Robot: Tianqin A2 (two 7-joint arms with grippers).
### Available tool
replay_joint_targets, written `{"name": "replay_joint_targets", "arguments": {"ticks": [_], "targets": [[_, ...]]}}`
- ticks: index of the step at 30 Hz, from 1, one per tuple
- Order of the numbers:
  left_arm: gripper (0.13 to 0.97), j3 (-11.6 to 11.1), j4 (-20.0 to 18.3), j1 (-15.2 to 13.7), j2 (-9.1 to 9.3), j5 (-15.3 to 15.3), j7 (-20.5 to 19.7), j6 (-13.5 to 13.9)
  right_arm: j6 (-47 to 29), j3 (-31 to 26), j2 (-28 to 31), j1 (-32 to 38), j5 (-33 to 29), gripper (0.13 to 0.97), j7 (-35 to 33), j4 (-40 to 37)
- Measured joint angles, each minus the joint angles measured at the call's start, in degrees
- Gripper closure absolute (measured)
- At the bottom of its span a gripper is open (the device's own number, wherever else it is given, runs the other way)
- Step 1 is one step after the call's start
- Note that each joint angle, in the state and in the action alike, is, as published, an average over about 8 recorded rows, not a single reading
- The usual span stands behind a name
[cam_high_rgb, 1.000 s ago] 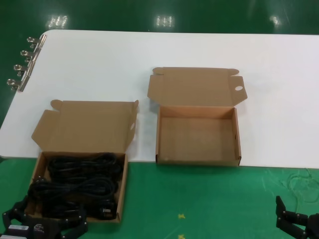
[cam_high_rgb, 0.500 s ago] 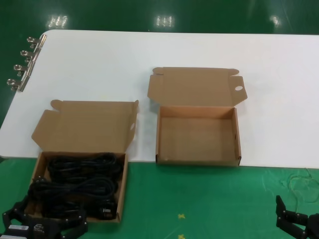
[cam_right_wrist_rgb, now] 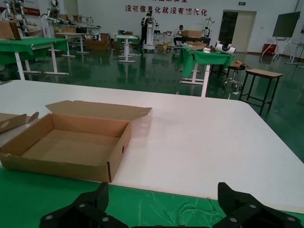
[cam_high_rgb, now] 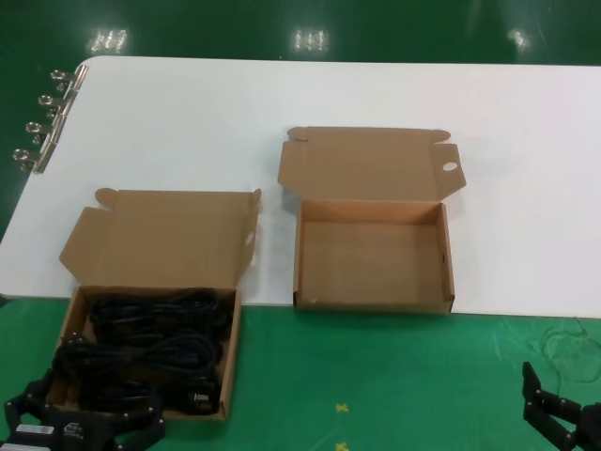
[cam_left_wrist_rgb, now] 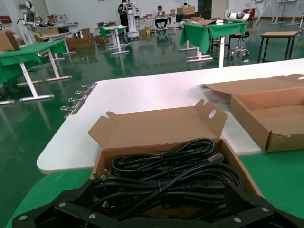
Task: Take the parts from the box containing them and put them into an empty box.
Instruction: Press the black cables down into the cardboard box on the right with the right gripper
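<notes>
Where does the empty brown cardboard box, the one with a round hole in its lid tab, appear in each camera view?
Head view: empty brown cardboard box at centre, on the white table's near edge.
Left wrist view: the box at the right edge, partly cut off.
Right wrist view: the box left of centre.
Shared landmark: the white table's near edge, meeting the green surface.

Red Chinese lettering (cam_right_wrist_rgb: 167,9) runs along the white far wall, upper middle of the right wrist view; a green exit sign (cam_right_wrist_rgb: 242,4) sits beyond, unreadable.
</notes>
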Motion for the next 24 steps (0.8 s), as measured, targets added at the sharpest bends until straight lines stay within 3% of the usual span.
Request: {"name": "replay_joint_targets", "arguments": {"ticks": [10,14,22,24], "targets": [[0.132,0.00,0.00,0.00,0.00,0.00,0.00,0.00,0.00,0.00,0.00,0.00,0.00,0.393,0.00,0.00],[0.132,0.00,0.00,0.00,0.00,0.00,0.00,0.00,0.00,0.00,0.00,0.00,0.00,0.393,0.00,0.00],[0.132,0.00,0.00,0.00,0.00,0.00,0.00,0.00,0.00,0.00,0.00,0.00,0.00,0.612,0.00,0.00],[0.132,0.00,0.00,0.00,0.00,0.00,0.00,0.00,0.00,0.00,0.00,0.00,0.00,0.635,0.00,0.00]]}}
